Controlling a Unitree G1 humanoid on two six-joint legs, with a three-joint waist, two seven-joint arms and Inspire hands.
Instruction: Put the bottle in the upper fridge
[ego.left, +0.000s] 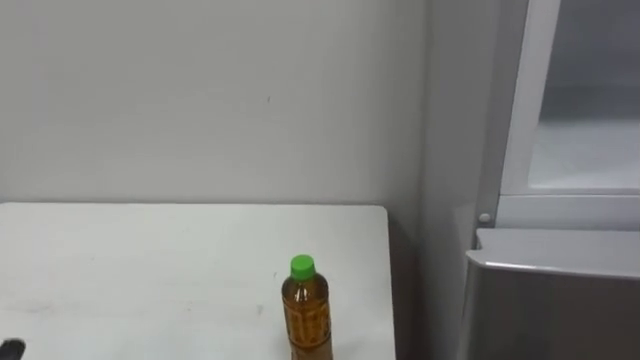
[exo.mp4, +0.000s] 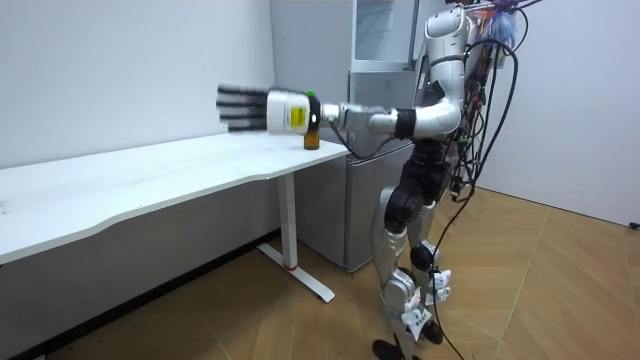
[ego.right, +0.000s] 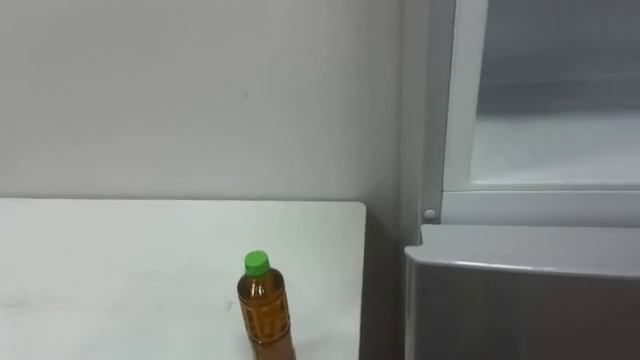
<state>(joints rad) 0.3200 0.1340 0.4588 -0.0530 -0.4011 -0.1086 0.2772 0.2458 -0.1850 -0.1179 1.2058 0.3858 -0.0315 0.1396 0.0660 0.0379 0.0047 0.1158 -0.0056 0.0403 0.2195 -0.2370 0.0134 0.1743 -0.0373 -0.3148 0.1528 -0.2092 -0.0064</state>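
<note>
Fingers on our left hand (exo.mp4: 283, 112) were straight and empty, so we needed to wrap them softly round the brown plastic bottle with green cap (ego.left: 306, 318).

Bottle (ego.left: 305, 318) is a small clear plastic one with amber-brown drink inside, a bright green cap and a label round the middle. It's standing upright on the white table (ego.left: 150, 270), near the right-hand edge. Just past that edge sits the grey fridge (ego.left: 550, 300), and its upper part (ego.left: 580, 110) is an open, pale-framed compartment.
</note>
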